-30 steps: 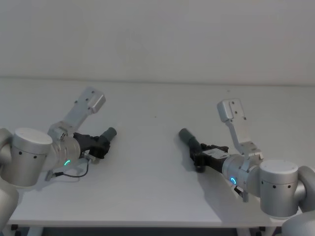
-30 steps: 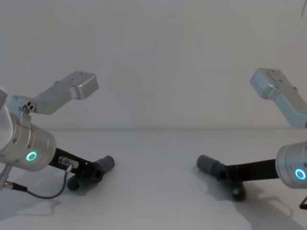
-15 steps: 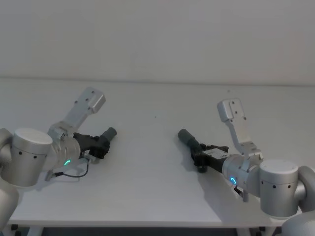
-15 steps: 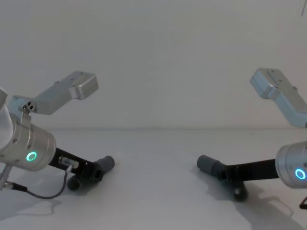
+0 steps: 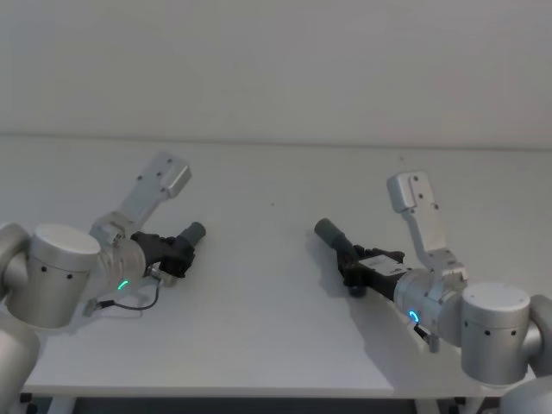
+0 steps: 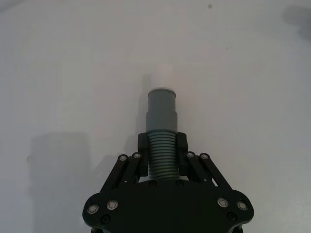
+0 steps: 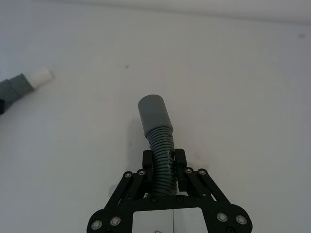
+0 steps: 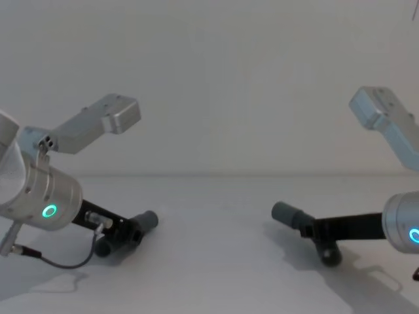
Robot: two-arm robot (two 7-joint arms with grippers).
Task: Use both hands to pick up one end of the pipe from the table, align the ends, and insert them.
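Two dark grey pipe pieces are held low over the white table. My left gripper is shut on the ribbed middle of the left piece. In the left wrist view that piece points away from the gripper, and its end is a narrow whitish tip. My right gripper is shut on the ribs of the right piece, whose plain open cuff points towards the left piece. A wide gap separates the two ends. The chest view shows both pieces close above the tabletop.
The table's far edge meets a plain pale wall. Bare tabletop lies between the two grippers. A thin cable loops below my left wrist.
Both arms have shifted a little with their pieces still gripped. In the chest view the right piece has risen slightly from the table, and the left arm has also come up slightly.
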